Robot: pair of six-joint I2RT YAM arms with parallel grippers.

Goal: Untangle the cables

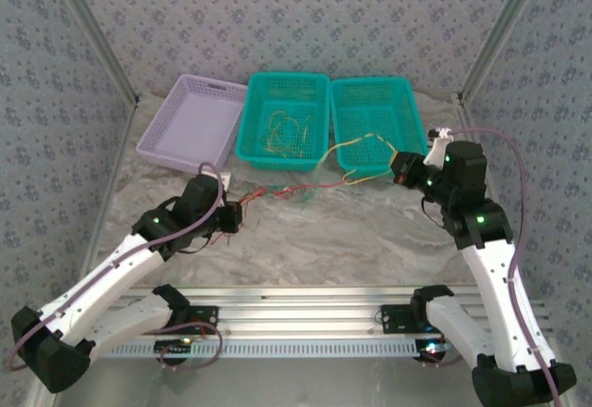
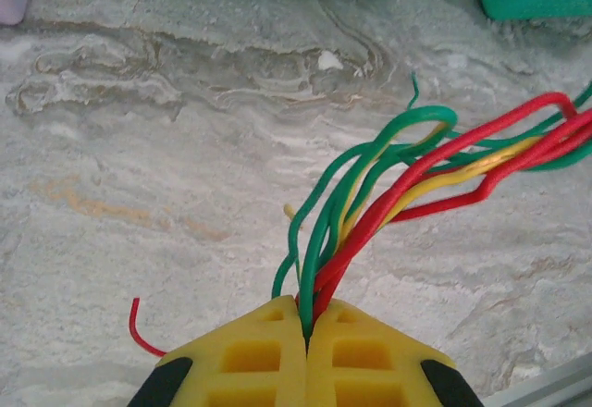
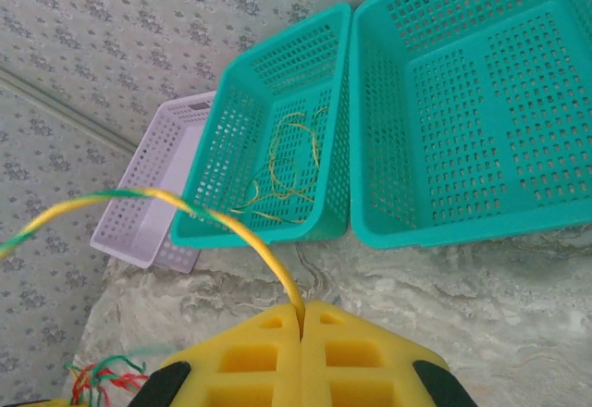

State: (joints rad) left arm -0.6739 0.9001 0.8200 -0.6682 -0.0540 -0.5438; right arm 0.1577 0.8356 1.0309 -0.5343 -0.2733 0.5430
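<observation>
Cables point(image 2: 361, 222) sit pinched in the left gripper point(image 2: 305, 319); the right gripper point(image 3: 302, 313) pinches one yellow-green strand point(image 3: 231, 227). Separating step, seemingly; next: pull apart.

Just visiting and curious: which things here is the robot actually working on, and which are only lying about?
In the job: red, green and yellow cable bundle, pinched by the left gripper; yellow-green cable, pinched by the right gripper; thin yellow wires in the middle teal basket.
Lying about: lilac basket; right teal basket.
</observation>
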